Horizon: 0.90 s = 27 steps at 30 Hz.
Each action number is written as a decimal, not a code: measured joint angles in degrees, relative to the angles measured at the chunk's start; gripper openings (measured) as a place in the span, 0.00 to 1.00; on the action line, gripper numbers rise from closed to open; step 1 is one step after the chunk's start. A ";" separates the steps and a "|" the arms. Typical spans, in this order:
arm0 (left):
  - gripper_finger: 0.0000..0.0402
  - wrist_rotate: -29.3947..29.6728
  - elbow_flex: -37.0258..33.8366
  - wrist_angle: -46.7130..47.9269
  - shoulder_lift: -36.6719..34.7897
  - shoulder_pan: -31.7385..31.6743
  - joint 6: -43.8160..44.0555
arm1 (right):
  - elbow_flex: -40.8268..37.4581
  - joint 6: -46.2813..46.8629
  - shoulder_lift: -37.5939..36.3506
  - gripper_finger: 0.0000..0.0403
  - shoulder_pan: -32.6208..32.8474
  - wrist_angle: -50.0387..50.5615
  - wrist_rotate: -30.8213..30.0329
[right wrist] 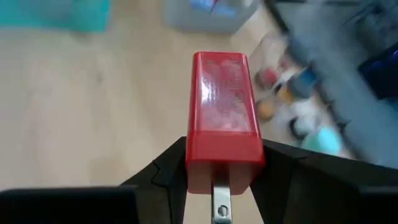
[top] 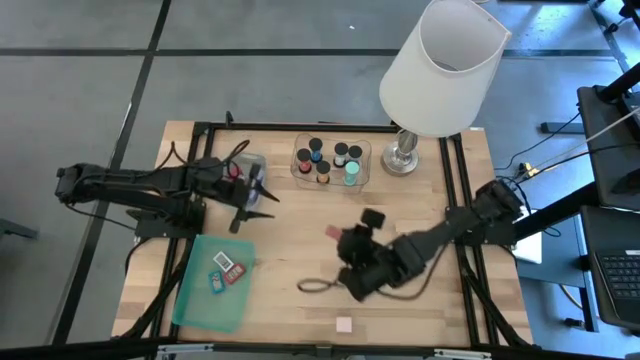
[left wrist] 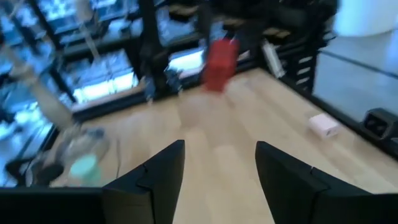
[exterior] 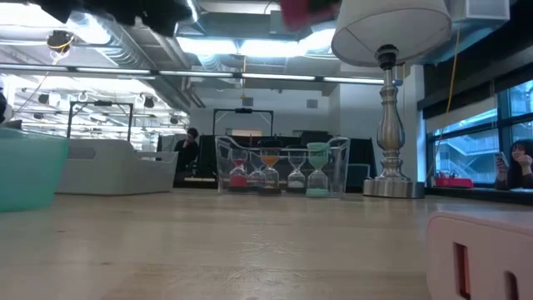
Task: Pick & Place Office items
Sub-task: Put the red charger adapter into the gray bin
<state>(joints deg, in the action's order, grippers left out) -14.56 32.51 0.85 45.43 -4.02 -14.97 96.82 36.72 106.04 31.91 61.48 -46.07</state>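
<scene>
A red block (right wrist: 222,118) with a metal prong at its near end sits between the fingers of my right gripper (right wrist: 222,155), which is shut on it above the table's middle (top: 340,238). It also shows high up in the low view as a red block (exterior: 304,10). My left gripper (left wrist: 221,168) is open with nothing between its fingers, at the table's left beside a grey container (top: 240,170). A pink block (top: 344,324) lies flat on the table near the front edge. Small coloured pieces (top: 225,270) lie in a green bin (top: 205,300). My right gripper pinches the red block between its two fingers, on the two sides (right wrist: 200,163) near the pronged end. The rest of the block sticks out past the fingertips. The fingers slant down from the table's right side. The block is lifted clear of the table.
A clear tray (top: 362,152) with several coloured cylinders with mostly dark tops stands at the far middle. A lamp (top: 440,70) with a white shade stands at the far right. A thin cord loop (top: 315,285) lies near my right gripper. Bare wood lies between the bin and the pink block.
</scene>
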 joint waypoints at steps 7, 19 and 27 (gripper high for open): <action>0.58 0.06 0.00 -7.27 1.07 4.08 -0.80 | 0.87 -19.23 0.02 0.33 -8.00 -15.50 0.81; 0.67 11.07 0.00 -22.16 5.37 5.25 -10.22 | 0.89 -38.63 0.02 0.33 -14.77 -38.83 10.38; 0.65 10.77 0.00 -22.11 6.93 5.23 -8.81 | 0.89 -42.48 0.02 0.33 -15.33 -41.63 11.01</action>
<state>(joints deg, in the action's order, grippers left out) -3.79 32.51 -21.27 52.36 1.21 -23.78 97.71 -5.76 106.06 16.58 19.84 -35.06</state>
